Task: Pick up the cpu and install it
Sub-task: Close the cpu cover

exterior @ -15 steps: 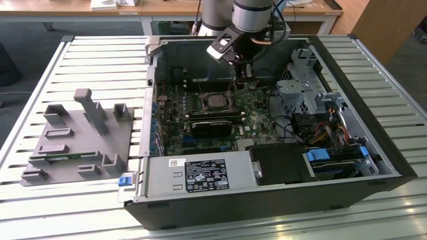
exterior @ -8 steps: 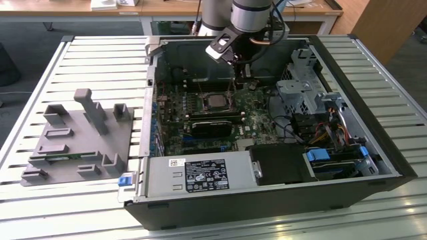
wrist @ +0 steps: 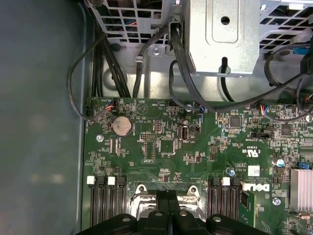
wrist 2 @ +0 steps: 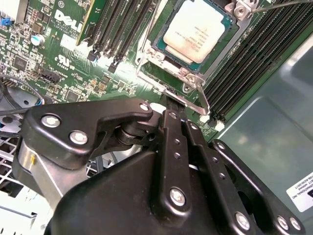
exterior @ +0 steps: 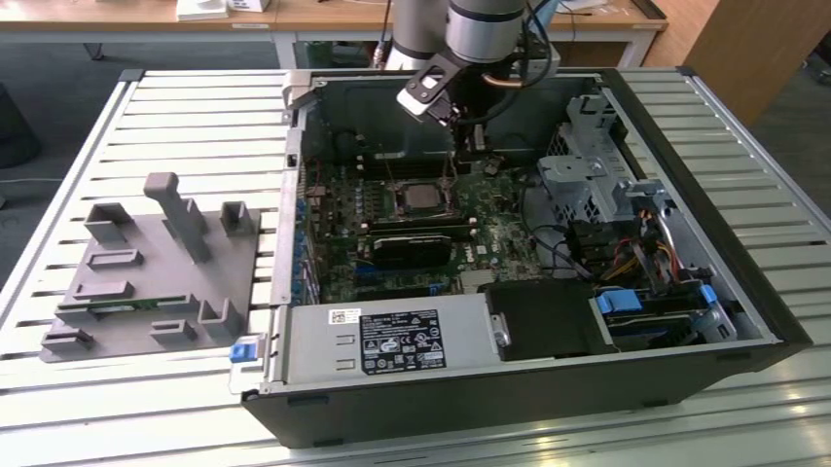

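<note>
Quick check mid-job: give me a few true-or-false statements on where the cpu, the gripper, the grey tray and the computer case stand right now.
1. The cpu lies in its socket on the motherboard. True.
2. The gripper is holding the cpu. False: it is shut with nothing in it, its tip beside the socket.
3. A grey tray lies on the slatted table, to the exterior view's left of the computer case. True.
4. The computer case is closed up. False: its side is open and the motherboard is in plain view.
</note>
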Available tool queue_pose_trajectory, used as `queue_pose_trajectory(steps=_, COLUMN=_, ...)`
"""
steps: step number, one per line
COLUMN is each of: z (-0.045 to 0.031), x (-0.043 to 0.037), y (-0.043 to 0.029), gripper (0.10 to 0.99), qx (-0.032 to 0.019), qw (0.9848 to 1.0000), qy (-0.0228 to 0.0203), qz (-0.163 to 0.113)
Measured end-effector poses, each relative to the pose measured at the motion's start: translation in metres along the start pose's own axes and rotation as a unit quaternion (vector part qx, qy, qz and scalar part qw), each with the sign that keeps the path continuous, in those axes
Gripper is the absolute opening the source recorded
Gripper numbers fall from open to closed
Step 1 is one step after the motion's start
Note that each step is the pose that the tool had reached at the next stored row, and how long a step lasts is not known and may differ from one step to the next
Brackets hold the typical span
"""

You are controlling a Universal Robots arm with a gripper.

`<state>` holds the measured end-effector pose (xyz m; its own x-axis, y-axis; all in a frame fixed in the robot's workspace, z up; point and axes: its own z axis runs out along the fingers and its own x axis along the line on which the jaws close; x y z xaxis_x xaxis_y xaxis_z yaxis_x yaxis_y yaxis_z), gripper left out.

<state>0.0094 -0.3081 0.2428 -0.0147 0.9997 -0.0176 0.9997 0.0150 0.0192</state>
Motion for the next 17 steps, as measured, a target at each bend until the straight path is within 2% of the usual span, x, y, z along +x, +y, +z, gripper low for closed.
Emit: queue_pose_trajectory(steps=17, z=0.0003, x=0.0001, y=-0.0061, gripper=0.106, qx=-0.0007, qw=1.0, qy=0.0, qz=0.0)
